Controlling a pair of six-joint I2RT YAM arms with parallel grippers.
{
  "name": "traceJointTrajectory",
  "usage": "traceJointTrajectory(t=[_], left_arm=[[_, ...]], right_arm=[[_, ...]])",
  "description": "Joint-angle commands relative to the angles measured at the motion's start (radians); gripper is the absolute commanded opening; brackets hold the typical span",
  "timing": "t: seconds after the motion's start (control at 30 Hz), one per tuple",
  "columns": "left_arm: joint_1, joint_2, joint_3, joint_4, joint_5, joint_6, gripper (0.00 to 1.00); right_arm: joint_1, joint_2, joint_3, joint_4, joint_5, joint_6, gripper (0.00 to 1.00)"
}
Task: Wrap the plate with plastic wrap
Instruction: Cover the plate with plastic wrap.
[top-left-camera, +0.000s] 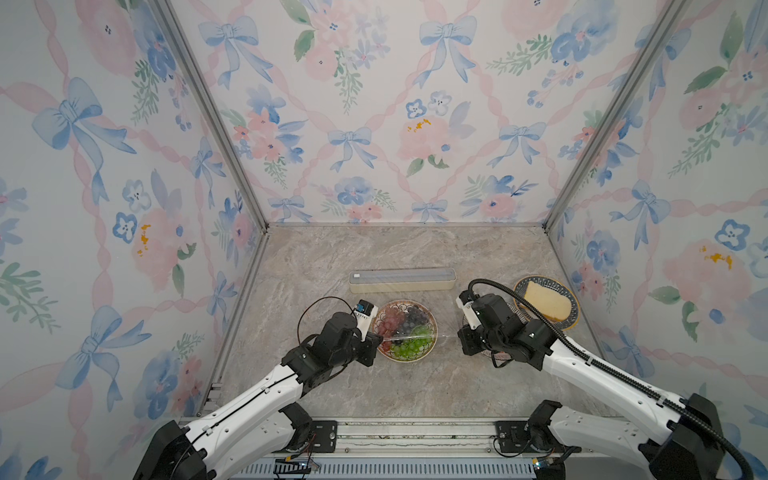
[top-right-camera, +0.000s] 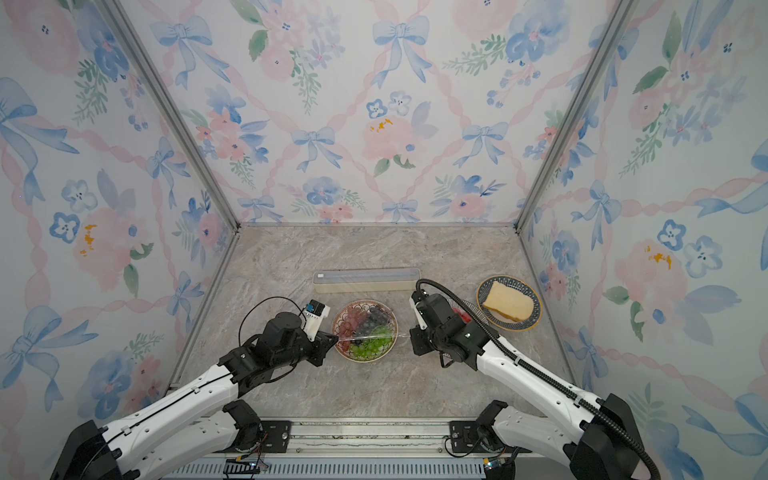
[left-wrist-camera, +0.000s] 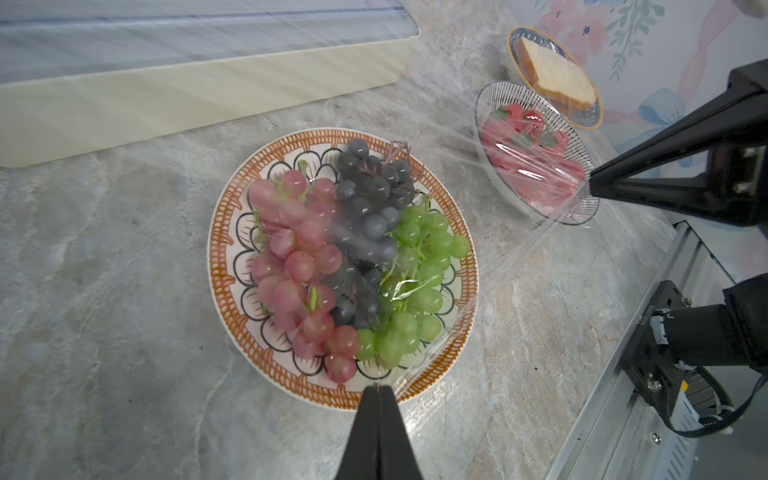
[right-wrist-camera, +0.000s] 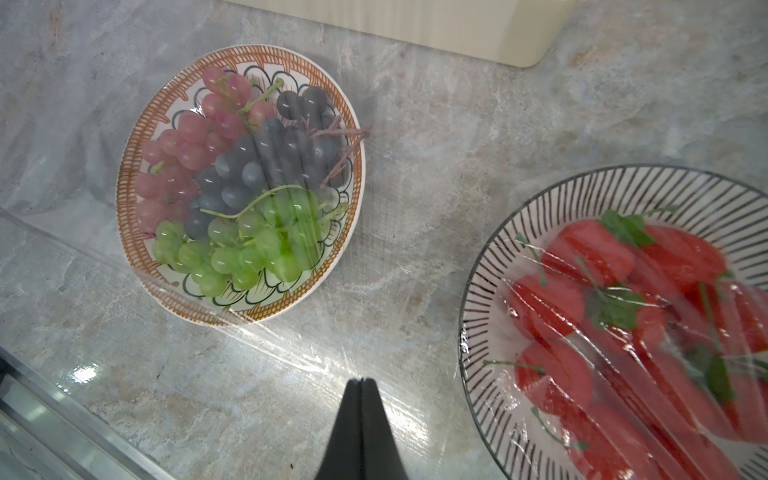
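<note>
At the left rim of the orange-rimmed plate (left-wrist-camera: 218, 266), the left hand (left-wrist-camera: 377, 387) is clenched on one edge of the plastic wrap (left-wrist-camera: 490, 266), its tips pressed together. On the plate's other side, a little apart from it, the right hand (right-wrist-camera: 360, 380) pinches the opposite end just as tightly above the marbled worktop (top-left-camera: 374, 249). Between them the clear film stretches over the plate and its red, dark and green grapes (left-wrist-camera: 361, 232). Behind the plate lies the long cream box (top-left-camera: 402, 280). Beside the right hand sits a striped plate (right-wrist-camera: 498, 232) of red fruit under film. Beyond it, a blue-patterned plate (top-right-camera: 523, 286) holds a pale slice.
</note>
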Motion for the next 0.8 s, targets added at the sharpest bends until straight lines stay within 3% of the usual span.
traceJointTrajectory(t=[0.0,0.43,0.77], left_arm=[[-0.003,-0.011,0.005,-0.003,-0.029,-0.021,0.00],[-0.004,-0.154,-0.027,-0.076,0.003,-0.112,0.00],[-0.116,-0.204,-0.069,-0.130,-0.094,-0.326,0.00]], right_arm=[[0.030,0.006,0.008,-0.024,0.023,0.045,0.00],[0.121,-0.041,-0.023,-0.160,0.023,0.191,0.00],[0.156,0.015,-0.048,-0.142,-0.036,0.238,0.00]])
